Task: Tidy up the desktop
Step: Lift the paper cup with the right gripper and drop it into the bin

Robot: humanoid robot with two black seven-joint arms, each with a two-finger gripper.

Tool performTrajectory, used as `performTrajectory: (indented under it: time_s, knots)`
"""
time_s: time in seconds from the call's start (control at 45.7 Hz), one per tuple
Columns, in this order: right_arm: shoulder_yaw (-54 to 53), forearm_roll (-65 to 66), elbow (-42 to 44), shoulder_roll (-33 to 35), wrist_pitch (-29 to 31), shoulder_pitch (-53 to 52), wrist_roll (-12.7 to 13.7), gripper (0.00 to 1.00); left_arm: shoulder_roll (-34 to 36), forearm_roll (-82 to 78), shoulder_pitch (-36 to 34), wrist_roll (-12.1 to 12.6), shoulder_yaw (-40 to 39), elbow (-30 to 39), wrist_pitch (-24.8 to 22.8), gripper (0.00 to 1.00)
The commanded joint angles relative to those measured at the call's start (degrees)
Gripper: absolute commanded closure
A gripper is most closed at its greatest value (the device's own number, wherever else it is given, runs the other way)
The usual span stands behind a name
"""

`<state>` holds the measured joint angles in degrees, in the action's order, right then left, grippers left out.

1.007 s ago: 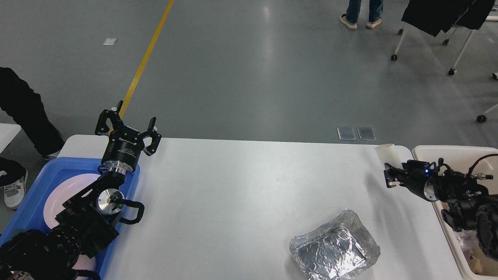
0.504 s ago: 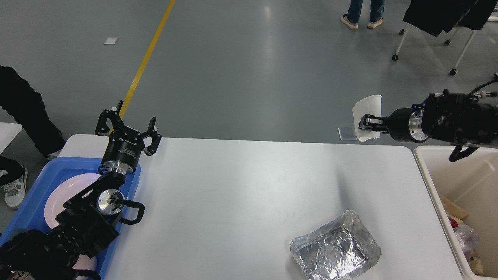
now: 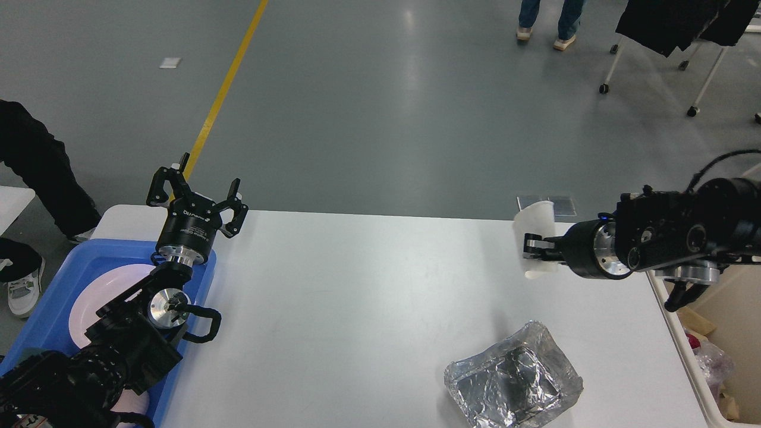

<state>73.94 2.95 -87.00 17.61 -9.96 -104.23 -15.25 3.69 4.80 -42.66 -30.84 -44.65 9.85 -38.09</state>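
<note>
A translucent white plastic cup is clamped in the right gripper above the white rectangular desktop, where a crumpled foil tray is left uncleared, while the left gripper is spread empty

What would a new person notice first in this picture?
Probably the right gripper, shut on a white paper cup above the far right of the desktop. Next, the crumpled foil tray near the front edge, and the open left gripper raised over the blue tray.
</note>
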Motion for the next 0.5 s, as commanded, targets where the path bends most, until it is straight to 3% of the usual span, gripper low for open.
performTrajectory:
  time_s: [0.0, 0.197, 0.328, 0.482]
  knots:
    - [8.8, -0.9, 13.1, 1.1, -4.6, 11.1, 1.0, 1.00, 0.1, -0.1, 0.0, -0.1, 0.0, 0.0, 0.0, 0.03]
    - [11.1, -2.1, 42.8, 8.1, -5.6, 38.5, 1.2, 1.00, 0.1, 0.0, 0.0, -0.1, 0.0, 0.0, 0.1, 0.03]
    - [10.8, -10.3, 62.0, 8.9, -5.2, 57.0, 1.8, 1.00, 0.0, -0.1, 0.0, 0.0, 0.0, 0.0, 0.1, 0.03]
    - [9.7, -20.5, 75.7, 6.8, -1.4, 69.2, 7.3, 1.00, 0.1, 0.0, 0.0, -0.1, 0.0, 0.0, 0.1, 0.03]
